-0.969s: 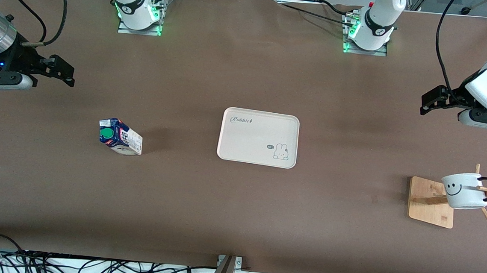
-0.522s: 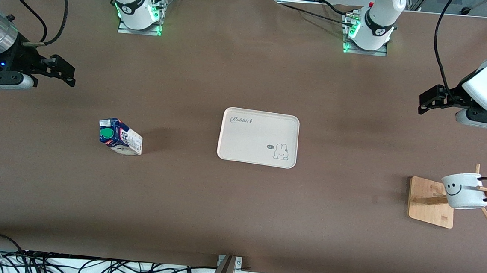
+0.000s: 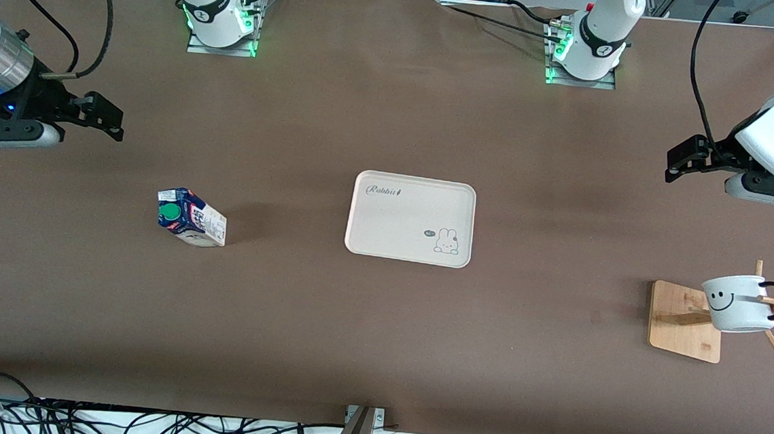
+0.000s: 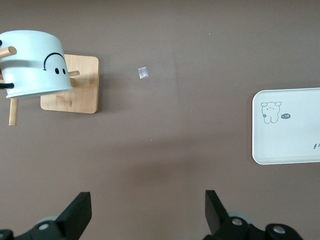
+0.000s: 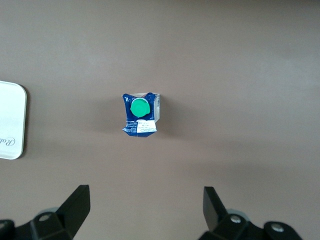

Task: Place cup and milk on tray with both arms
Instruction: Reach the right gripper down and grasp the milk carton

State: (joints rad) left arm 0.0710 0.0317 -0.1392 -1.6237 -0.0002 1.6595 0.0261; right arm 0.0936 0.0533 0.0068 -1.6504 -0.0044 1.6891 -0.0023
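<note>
The cream tray [image 3: 411, 219] lies mid-table; its edge also shows as the tray [image 4: 290, 130] and the tray [image 5: 10, 120] in the wrist views. The dark blue milk [image 3: 189, 217] with a green cap stands toward the right arm's end, seen from above as the milk [image 5: 140, 114]. The white smiley cup [image 3: 738, 303] hangs on a peg of a wooden rack [image 3: 676, 326] toward the left arm's end. The cup [image 4: 35, 62] also shows from the left wrist. My right gripper [image 3: 115, 124] [image 5: 145, 192] and my left gripper [image 3: 673, 167] [image 4: 147, 197] hover open, holding nothing.
The rack's square base [image 4: 75, 97] sits on the brown table, with a small scrap of tape [image 4: 143, 73] beside it. Both arm bases [image 3: 220, 21] [image 3: 586, 54] stand along the farthest table edge. Loose cables [image 3: 141, 424] lie past the nearest edge.
My right gripper has shifted slightly toward the milk. The left arm has moved only a little. Cup, milk and tray stay where they were.
</note>
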